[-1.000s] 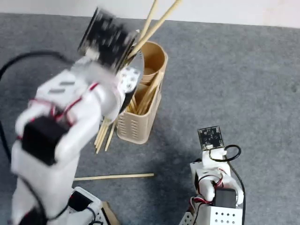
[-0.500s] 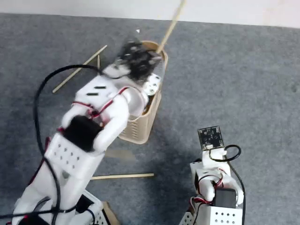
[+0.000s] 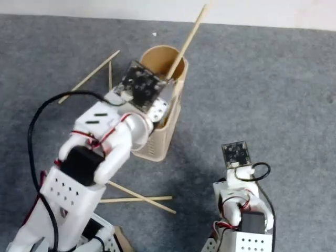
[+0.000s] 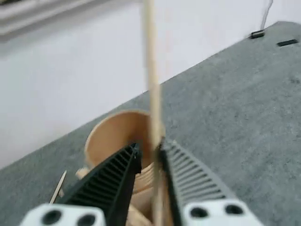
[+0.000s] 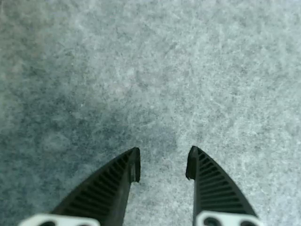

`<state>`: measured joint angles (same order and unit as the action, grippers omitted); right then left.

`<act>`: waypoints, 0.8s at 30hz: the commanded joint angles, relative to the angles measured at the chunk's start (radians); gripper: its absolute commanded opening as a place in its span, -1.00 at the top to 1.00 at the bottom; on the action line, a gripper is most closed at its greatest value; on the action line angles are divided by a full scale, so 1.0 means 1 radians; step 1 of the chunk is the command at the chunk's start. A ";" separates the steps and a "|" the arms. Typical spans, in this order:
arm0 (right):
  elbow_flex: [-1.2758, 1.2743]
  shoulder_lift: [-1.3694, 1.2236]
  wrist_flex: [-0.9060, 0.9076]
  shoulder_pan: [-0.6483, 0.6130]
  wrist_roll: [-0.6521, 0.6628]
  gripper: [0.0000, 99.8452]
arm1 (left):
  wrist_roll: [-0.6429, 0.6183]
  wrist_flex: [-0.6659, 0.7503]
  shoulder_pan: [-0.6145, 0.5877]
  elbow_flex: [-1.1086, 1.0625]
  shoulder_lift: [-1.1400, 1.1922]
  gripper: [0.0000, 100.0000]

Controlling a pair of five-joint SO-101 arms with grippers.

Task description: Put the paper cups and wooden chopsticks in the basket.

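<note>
While the left gripper (image 4: 148, 151) hung over the basket (image 3: 159, 140), its jaws were clamped on one wooden chopstick (image 4: 151, 84), which rose between them above the paper cup (image 4: 113, 136) in the basket. The right gripper (image 5: 162, 165) sat spread open over bare grey mat (image 5: 188, 70), and other chopsticks (image 3: 137, 198) lay loose on it.

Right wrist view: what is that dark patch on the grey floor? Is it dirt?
Right wrist view: likely a soft shadow on the mat, ahead of the open right hand. High view: a similar shadow darkens the mat beside the basket. Left wrist view: the wall behind the chopstick looks evenly bright, no glare.
</note>
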<state>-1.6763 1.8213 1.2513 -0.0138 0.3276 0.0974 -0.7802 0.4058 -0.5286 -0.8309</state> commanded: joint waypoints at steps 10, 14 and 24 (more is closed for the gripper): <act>-0.117 0.012 0.005 0.012 0.009 0.66 | 0.014 -0.140 -0.082 0.048 -0.156 0.75; -0.117 0.012 0.005 0.012 0.009 0.66 | 0.023 -0.519 -0.128 0.216 -0.131 0.75; -0.117 0.012 0.005 0.012 0.009 0.66 | 0.316 -1.005 -0.148 0.191 -0.010 0.75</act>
<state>-1.6763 1.8213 1.2513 -0.0138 0.3276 0.3322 -1.7469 0.2770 -0.2877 -0.8508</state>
